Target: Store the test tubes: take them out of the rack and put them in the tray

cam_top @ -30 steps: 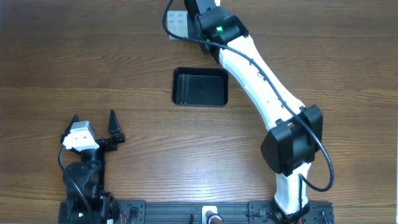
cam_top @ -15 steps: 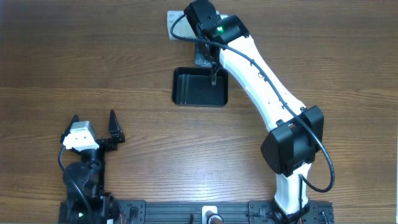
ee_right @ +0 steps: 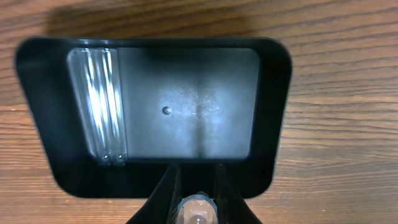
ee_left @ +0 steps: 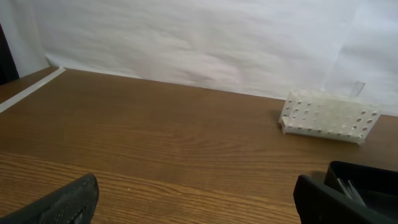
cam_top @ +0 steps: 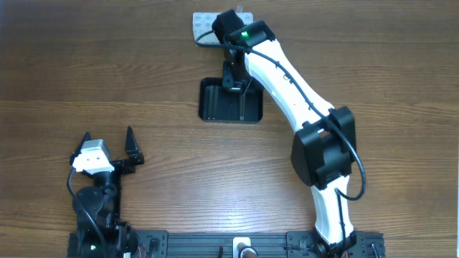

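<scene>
Right tool over the black tray with one test tube clamped in it; left tool released, well away from the work.

The right tool point(ee_right: 196, 185) is clenched on a clear test tube point(ee_right: 197, 214). The tube is seen end-on between the two fingers, over one wall of the tray point(ee_right: 273, 112). Inside the tray, two more tubes point(ee_right: 102, 106) lie side by side, touching one another, along one side wall. The white rack point(cam_top: 206, 27) stands on the counter point(cam_top: 373, 64) near the tray, on its far side from the arm bases. In the left wrist view, one tube point(ee_left: 359, 89) stands up out of the rack at one end. The left tool point(cam_top: 107, 136) is near its own base, well apart from the rack and the tray. Its fingers are spread wide and there is nothing between them.
</scene>
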